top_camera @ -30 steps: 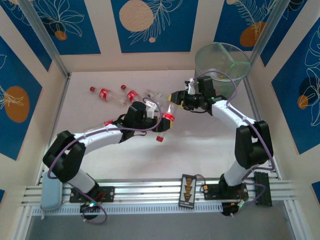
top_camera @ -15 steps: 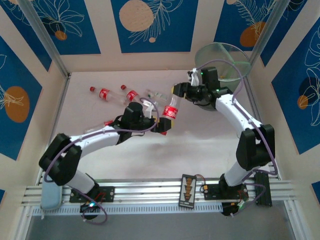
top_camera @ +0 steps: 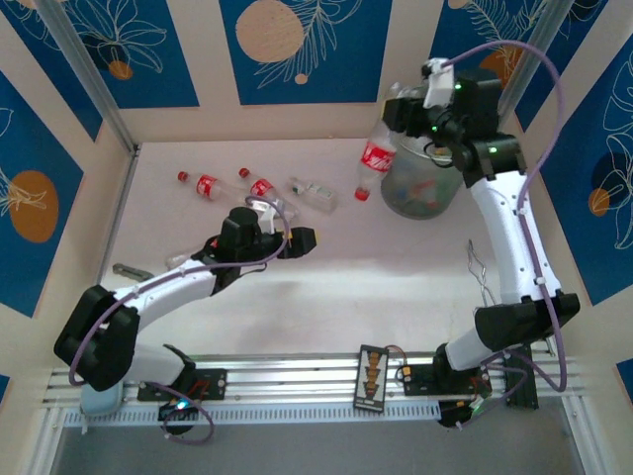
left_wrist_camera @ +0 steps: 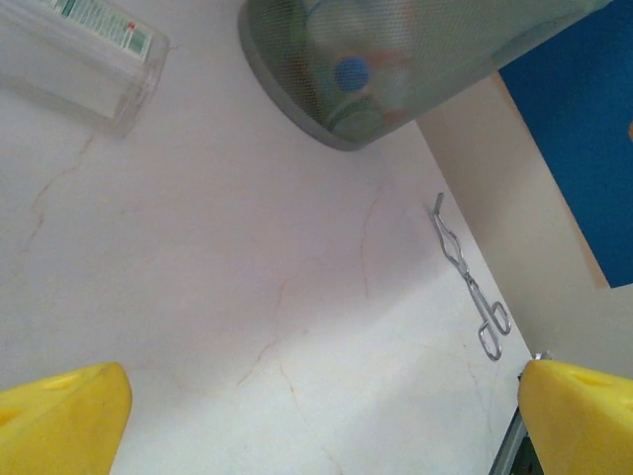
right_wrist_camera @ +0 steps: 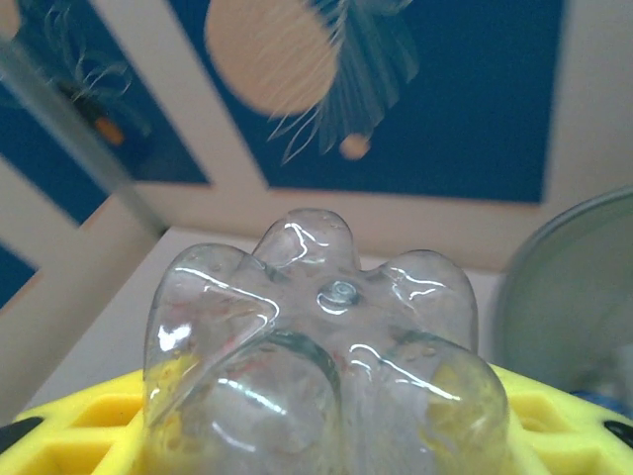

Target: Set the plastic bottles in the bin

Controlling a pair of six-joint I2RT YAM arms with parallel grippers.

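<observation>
Raised high, the right gripper is clamped on a clear plastic bottle with red label and red cap, cap hanging down, just beside the rim of the tall round translucent grey-green bin. The left gripper hovers low, yellow fingers spread wide, holding nothing. Two red-capped bottles and a clear flat-sided bottle lie on the pale, hairline-veined tabletop, metal tongs nearer the cream wall with its blue, orange-disc panels; label print is unreadable
</observation>
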